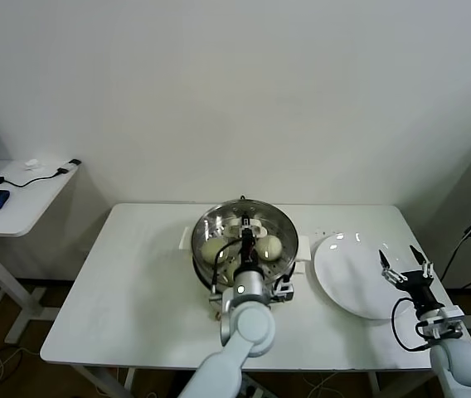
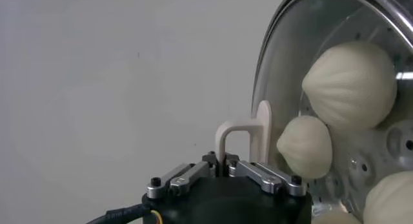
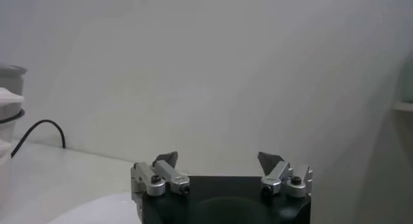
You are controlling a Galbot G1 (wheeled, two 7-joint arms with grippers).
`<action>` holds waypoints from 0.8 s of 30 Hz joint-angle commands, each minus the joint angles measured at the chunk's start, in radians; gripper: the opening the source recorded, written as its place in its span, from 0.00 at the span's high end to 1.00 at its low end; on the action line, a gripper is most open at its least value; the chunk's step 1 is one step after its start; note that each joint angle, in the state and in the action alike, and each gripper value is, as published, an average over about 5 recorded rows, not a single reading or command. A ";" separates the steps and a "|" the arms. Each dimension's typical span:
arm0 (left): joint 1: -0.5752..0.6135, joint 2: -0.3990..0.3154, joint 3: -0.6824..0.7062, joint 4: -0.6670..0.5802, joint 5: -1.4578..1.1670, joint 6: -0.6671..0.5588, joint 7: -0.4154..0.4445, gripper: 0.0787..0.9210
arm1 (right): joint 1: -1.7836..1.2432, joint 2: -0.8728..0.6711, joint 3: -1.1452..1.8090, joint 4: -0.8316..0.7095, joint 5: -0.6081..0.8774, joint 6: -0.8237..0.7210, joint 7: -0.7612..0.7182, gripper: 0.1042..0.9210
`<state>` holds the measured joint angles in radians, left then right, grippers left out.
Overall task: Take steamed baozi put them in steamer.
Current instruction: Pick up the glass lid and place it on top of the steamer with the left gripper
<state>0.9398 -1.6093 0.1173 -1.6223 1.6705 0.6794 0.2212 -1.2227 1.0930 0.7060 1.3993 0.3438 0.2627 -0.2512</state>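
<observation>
Where the head camera looks: the left gripper (image 1: 245, 230) sits over the middle of the steamer (image 1: 199, 240), at the handle of a glass lid (image 1: 277, 222) that covers the pot's mouth.
Baozi, head view: two baozi (image 1: 212, 249) show pale through the glass, inside the steamer; others may be hidden behind the arm.
Plate, head view: the white plate (image 1: 343, 278) lies bare just beside the steamer on the white table (image 1: 136, 282).
Right gripper, head view: the right gripper (image 1: 403, 267) hovers idle over the plate's far edge, claw spread wide, holding nothing.
Left wrist view, claw: the left gripper (image 2: 224, 161) is pinched narrow on the lid's white handle (image 2: 248, 133).
Left wrist view, load: at least three buns lie on the perforated tray behind the glass — a sliver of a fourth may show at the edge.
Lid seating: I cannot tell whether the rim rests on the pot or hangs just above it.
Right wrist view: the right gripper (image 3: 218, 159) has its jaws well apart, with wall and part of the table beyond.
Step in hand (judgement): buns look loaded — the work now is covering the steamer.
Next move calls for: the lid settled level on the rim, then the claw released and drawn straight back.
</observation>
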 commanded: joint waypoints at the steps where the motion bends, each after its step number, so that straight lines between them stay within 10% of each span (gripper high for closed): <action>1: 0.002 -0.044 -0.001 -0.004 0.008 0.003 0.015 0.92 | 0.003 0.000 0.001 -0.001 -0.001 -0.001 0.000 0.12; 8: 0.008 -0.005 0.013 -0.072 0.013 0.004 0.064 0.88 | 0.007 -0.002 0.003 -0.005 -0.001 -0.004 -0.001 0.12; 24: 0.109 0.092 0.012 -0.294 -0.018 0.002 0.109 0.33 | 0.024 0.005 0.002 -0.016 -0.003 -0.016 -0.001 0.12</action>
<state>0.9884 -1.6088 0.1294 -1.7699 1.6702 0.6849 0.3059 -1.2042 1.0973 0.7076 1.3863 0.3405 0.2505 -0.2535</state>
